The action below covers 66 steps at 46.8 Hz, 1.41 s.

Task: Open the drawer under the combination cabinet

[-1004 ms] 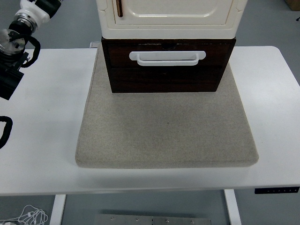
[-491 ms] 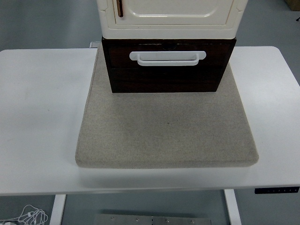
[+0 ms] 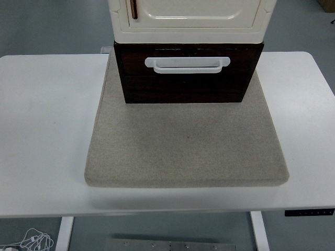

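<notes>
A cream cabinet stands at the back centre of the table, its top cut off by the picture's edge. Under it sits a dark brown drawer with a white bar handle across its front. The drawer front is flush with the cabinet's base. A small brown door handle shows on the cabinet's door at upper left. Neither of my hands shows in the head view.
The cabinet rests on a beige felt mat that covers the middle of the white table. A small control panel sits on the table's front edge at the right. White cables lie on the floor at lower left.
My left arm, which was at the left edge one second ago, has pulled out of view. The cabinet and drawer have not moved.
</notes>
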Each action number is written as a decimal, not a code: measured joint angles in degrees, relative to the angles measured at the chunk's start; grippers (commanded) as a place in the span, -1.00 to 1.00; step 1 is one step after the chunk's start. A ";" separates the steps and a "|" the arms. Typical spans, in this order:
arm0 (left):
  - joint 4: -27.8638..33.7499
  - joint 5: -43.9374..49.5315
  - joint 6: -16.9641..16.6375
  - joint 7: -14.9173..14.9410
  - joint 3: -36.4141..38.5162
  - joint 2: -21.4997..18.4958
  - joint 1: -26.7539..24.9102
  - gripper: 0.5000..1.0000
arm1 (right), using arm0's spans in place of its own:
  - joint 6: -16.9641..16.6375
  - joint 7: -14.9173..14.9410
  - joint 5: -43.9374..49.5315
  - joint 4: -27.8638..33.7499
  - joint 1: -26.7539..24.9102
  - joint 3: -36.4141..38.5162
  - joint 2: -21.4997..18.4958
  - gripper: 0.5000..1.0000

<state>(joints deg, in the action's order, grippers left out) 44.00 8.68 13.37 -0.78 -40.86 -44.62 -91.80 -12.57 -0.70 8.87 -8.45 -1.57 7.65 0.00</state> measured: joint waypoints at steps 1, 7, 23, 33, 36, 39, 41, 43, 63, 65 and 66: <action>0.29 -0.10 0.00 0.00 0.04 0.04 -0.50 1.00 | 0.00 0.00 0.00 0.00 0.00 0.00 0.00 0.70; 4.04 -3.25 0.08 0.20 0.12 0.55 -2.70 1.00 | 0.00 0.00 0.00 0.02 -0.02 0.00 0.00 0.70; 23.98 -11.63 -0.33 0.94 0.17 1.41 -2.18 1.00 | 0.00 0.00 0.00 0.01 -0.02 0.00 0.00 0.70; 32.32 -15.70 0.13 1.66 4.56 1.88 -1.87 1.00 | 0.00 0.00 0.00 0.01 0.00 0.00 0.00 0.70; 34.35 -15.80 0.30 1.67 7.16 1.58 -2.22 1.00 | 0.00 0.00 0.00 0.02 0.00 0.00 0.00 0.70; 36.16 -15.85 0.47 1.67 10.25 1.32 -2.77 1.00 | 0.00 0.00 0.00 0.02 -0.01 0.00 0.00 0.70; 37.24 -15.89 0.63 1.78 12.54 1.25 -3.41 1.00 | 0.00 0.00 0.00 0.02 -0.01 0.00 0.00 0.70; 38.03 -16.04 0.76 1.96 14.56 1.08 -4.40 1.00 | 0.00 0.00 0.00 0.02 -0.01 0.00 0.00 0.70; 45.48 -24.66 3.34 9.09 33.31 0.08 -10.91 1.00 | 0.00 -0.01 0.00 0.02 -0.02 0.00 0.00 0.70; 45.58 -25.35 3.44 10.25 34.49 0.13 -11.02 1.00 | 0.00 0.00 0.01 0.02 0.00 0.00 0.00 0.70; 45.77 -25.72 3.51 10.90 35.28 0.14 -11.09 1.00 | 0.00 0.00 0.01 0.02 -0.01 0.00 0.00 0.70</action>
<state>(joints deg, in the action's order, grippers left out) 89.78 -17.04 16.88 10.12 -5.58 -44.49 -102.89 -12.57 -0.70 8.88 -8.44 -1.58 7.65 0.00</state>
